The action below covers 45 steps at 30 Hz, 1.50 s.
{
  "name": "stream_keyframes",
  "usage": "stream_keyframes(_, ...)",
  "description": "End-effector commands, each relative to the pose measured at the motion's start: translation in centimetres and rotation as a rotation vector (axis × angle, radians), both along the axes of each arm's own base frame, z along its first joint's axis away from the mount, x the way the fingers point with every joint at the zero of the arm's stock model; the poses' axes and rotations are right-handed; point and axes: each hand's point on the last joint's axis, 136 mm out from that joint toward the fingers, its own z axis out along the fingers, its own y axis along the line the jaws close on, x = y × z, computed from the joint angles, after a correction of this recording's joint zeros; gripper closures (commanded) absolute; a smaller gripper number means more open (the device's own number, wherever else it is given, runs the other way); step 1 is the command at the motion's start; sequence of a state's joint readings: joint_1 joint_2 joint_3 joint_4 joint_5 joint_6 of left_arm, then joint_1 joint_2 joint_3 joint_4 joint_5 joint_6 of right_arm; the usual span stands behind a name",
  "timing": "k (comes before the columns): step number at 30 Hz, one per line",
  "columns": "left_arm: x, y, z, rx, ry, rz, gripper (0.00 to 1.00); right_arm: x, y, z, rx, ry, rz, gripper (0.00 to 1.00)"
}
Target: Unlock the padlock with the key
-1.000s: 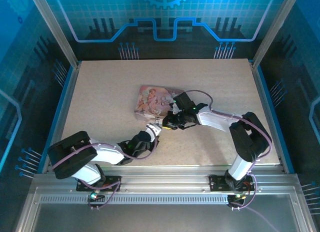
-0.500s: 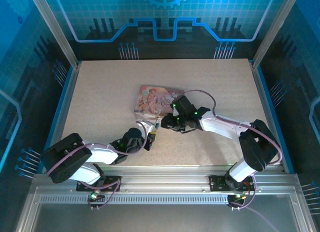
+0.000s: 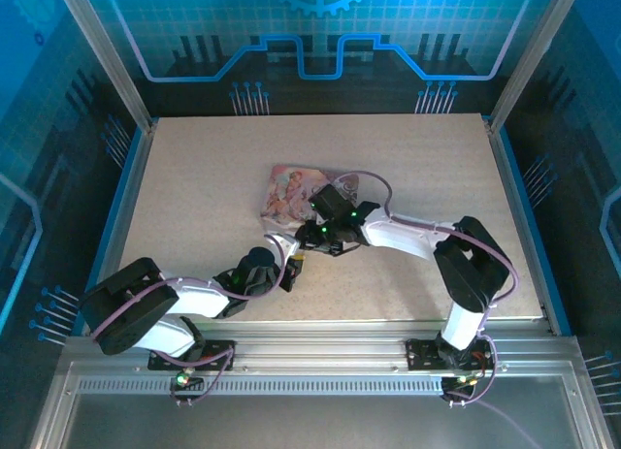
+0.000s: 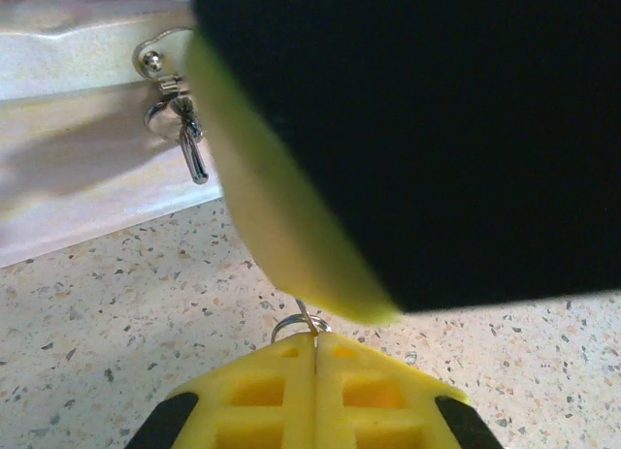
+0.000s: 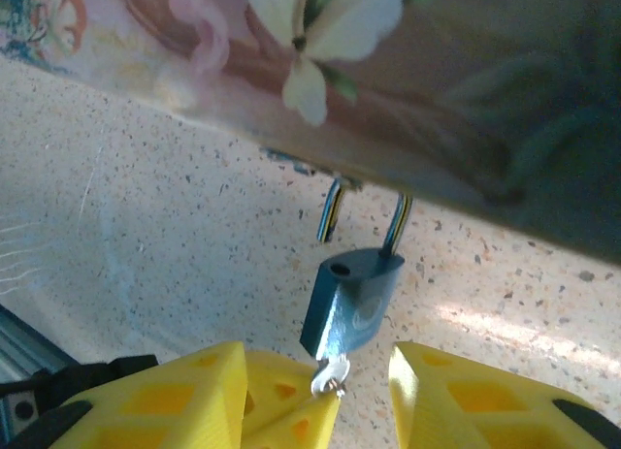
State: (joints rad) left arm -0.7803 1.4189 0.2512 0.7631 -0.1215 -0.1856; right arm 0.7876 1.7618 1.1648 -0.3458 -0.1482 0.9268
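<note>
In right wrist view, right claw [image 5: 318,364] gapes at the padlock [image 5: 351,296]; left claw [image 4: 315,340] pinches the key [image 5: 331,375].

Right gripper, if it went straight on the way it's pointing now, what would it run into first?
Most likely the padlock, hanging just ahead between the open fingers of the right gripper, key in its underside. The flowered box lies behind it; depth is hard to judge.

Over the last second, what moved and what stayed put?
The left gripper, shut on the key, pulled back toward its base, then held. The open right gripper slid left along the near edge of the pink box, straddling the padlock. The box stayed put.
</note>
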Motion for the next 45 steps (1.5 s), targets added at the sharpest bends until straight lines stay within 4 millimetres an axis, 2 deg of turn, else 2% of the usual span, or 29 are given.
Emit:
stream_keyframes(1, 0.1, -0.2, 0.9, -0.039, -0.02, -0.008, 1.0, -0.2, 0.1, -0.7, -0.068, 0.005, 0.024, 0.58)
stream_keyframes(7, 0.1, -0.2, 0.9, -0.035, -0.024, -0.012, 1.0, -0.3, -0.4, -1.4, -0.154, 0.006, 0.032, 0.62)
stream_keyframes(15, 0.1, -0.2, 0.6, -0.025, -0.023, -0.017, 1.0, -0.2, -1.1, -2.0, -0.201, 0.008, 0.022, 0.81)
stream_keyframes(24, 0.1, -0.2, 0.6, -0.022, -0.026, -0.016, 1.0, -0.3, -0.8, -2.3, -0.189, 0.01, 0.035, 0.99)
stream_keyframes(28, 0.1, 0.0, 0.6, -0.02, -0.026, -0.011, 1.0, -0.2, -0.6, -2.1, -0.172, -0.001, 0.043, 1.0)
stream_keyframes(33, 0.0, 0.1, 0.5, -0.017, -0.019, -0.006, 0.71, -0.1, -0.9, -1.5, -0.157, -0.04, 0.033, 1.0)
stream_keyframes(36, -0.1, 0.3, 0.6, -0.015, -0.014, 0.0, 0.6, -0.1, -1.2, -1.3, -0.133, -0.057, 0.021, 1.0)
stream_keyframes(40, -0.1, 0.8, 1.0, -0.011, -0.013, 0.019, 0.51, -0.1, -1.7, -1.3, -0.106, -0.071, 0.002, 1.0)
stream_keyframes(45, -0.4, 2.0, 1.8, -0.001, -0.013, 0.064, 0.47, 0.1, -2.3, -1.5, -0.074, -0.08, -0.019, 1.0)
